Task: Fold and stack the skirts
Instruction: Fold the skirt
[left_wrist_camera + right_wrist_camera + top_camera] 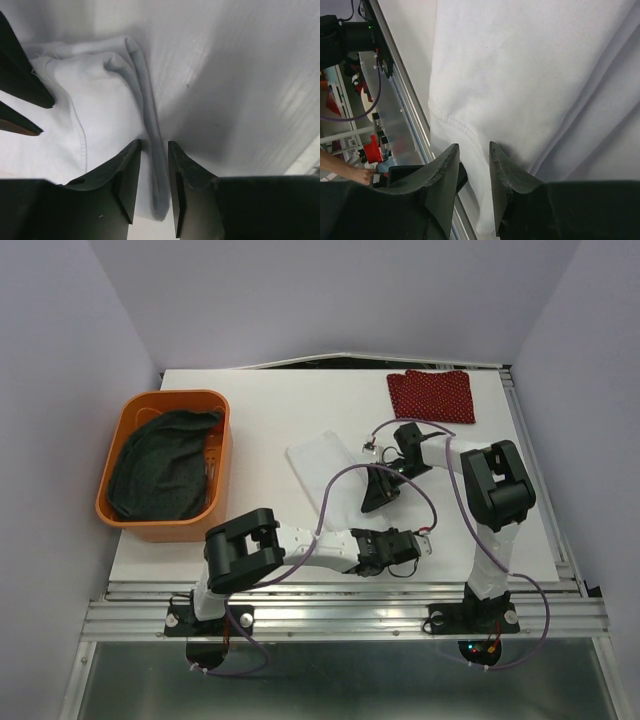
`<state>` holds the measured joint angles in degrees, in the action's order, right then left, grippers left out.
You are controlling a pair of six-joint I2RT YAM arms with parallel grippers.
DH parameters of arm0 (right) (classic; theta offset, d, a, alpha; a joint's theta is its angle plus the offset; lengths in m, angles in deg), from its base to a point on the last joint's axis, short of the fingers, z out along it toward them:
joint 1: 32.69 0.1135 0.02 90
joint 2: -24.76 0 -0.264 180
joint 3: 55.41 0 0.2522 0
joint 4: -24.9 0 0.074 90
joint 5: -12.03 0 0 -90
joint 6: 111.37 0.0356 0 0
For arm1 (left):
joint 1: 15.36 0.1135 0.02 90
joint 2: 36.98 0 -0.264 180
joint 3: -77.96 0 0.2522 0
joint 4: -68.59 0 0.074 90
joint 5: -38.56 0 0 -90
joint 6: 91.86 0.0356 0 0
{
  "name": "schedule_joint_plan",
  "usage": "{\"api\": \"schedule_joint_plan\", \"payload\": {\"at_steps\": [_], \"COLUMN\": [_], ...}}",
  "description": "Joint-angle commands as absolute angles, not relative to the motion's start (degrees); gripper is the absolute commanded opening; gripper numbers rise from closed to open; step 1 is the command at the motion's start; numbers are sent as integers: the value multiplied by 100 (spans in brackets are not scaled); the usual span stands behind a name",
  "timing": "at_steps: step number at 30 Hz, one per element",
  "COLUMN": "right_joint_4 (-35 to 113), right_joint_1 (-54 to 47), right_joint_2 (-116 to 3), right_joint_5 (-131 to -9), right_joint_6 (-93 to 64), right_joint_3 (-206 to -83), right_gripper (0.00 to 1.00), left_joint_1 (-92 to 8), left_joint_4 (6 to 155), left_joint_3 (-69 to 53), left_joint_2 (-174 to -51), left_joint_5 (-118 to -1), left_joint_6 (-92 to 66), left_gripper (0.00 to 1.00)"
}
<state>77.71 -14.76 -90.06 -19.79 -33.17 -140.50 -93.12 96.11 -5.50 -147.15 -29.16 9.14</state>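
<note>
The white skirt (318,462) lies in the middle of the bench (260,410). The left end effector (154,146) pinches its folded edge, and the right end effector (474,149) is part open at its hem.

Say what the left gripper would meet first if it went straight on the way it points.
The white skirt: a fold of it runs between the left gripper's fingers and on ahead. Beyond looks like bare table, though depth is unclear.

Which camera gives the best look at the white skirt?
The top external view: the white skirt shows nearly whole on the table. The wrist views catch only close patches: a bunched fold left, a stitched hem right.
</note>
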Motion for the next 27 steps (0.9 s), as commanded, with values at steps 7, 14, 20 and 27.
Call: {"api": "schedule_joint_plan", "payload": {"at_steps": [7, 14, 20, 27], "right_joint_4": [7689, 8066, 8330, 8348], "right_joint_1": [-1503, -1503, -1503, -1503], "right_joint_2": [-9046, -8836, -8528, -9098], "right_joint_5": [-2057, -2057, -2268, -2417], "right_joint_6": [-3517, -3816, -3773, -3649], "right_joint_3": [-13948, -14027, -15122, -16494], "right_gripper": [34, 33, 46, 55], "left_joint_1": [-9069, -9033, -9060, -9060], "left_joint_4": [10019, 10449, 10757, 11178], "left_joint_3": [-831, -1095, -990, -1174], "left_joint_2": [-15053, -14483, -13991, -13595], "left_joint_5": [-2639, -3587, -4371, -5029], "left_joint_6": [798, 1070, 1167, 1132], "left_gripper": [0, 0, 0, 0]}}
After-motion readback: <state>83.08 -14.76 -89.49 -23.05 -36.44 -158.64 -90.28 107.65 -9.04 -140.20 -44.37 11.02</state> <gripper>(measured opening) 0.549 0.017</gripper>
